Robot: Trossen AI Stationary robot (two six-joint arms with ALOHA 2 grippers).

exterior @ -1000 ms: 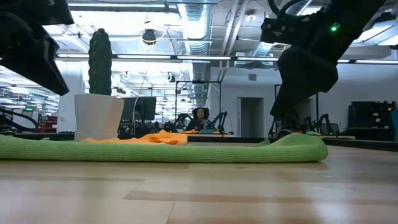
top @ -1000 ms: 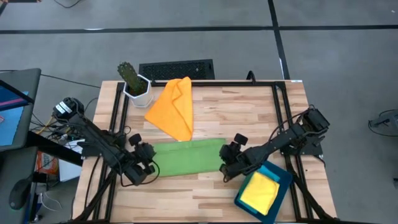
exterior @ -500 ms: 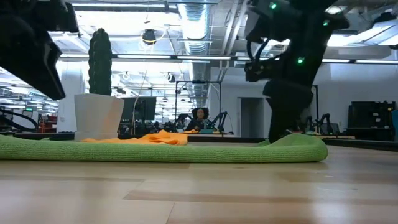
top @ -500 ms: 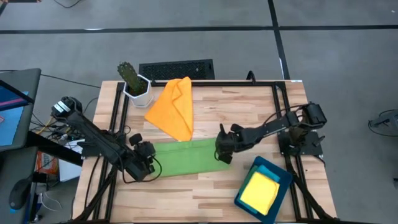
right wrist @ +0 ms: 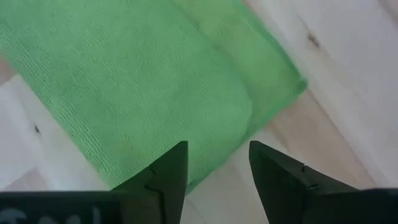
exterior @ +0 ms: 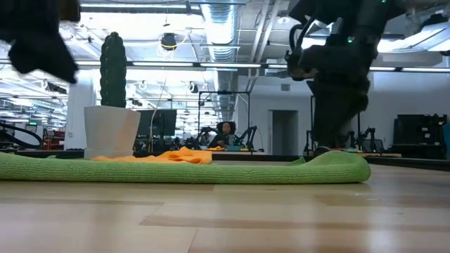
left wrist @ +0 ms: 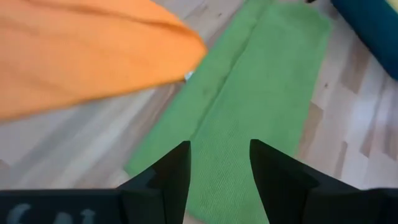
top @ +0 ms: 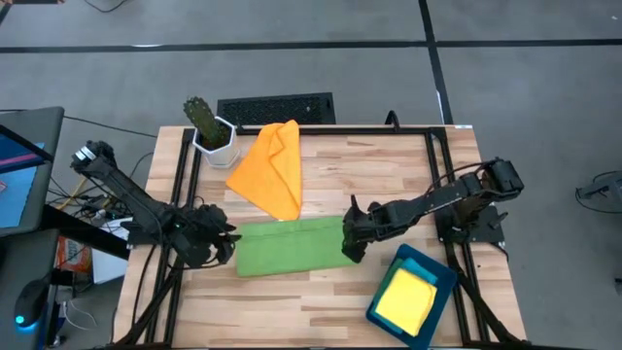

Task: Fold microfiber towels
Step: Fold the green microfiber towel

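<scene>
Two grippers flank a green towel [top: 290, 247] that lies folded into a long strip across the near middle of the wooden table [top: 379, 175]. Seen from above, the left gripper [top: 216, 240] hangs at the strip's left end, and its wrist camera shows both dark fingers [left wrist: 169, 177] spread apart with only green cloth between them, gripping nothing. At the strip's right end sits the right gripper [top: 352, 239], over the towel's edge; its own wrist view likewise shows the fingers [right wrist: 170, 171] parted above the green towel's corner [right wrist: 155, 81], where a folded layer overlaps the one beneath, and nothing is pinched. From table height the green towel [exterior: 183, 169] reads as a low, flat roll running nearly the full width, with the right arm rising above its right end. Beyond it, toward the far left, an orange towel [top: 272, 167] lies loosely folded to a point, touching or very nearly touching the green strip's far edge. Just past that stands a white pot with a cactus [top: 208, 126], and a black keyboard [top: 276, 109] rests at the far edge. At the near right corner a dark teal tray [top: 439, 276] holds a folded yellow towel [top: 404, 299].
</scene>
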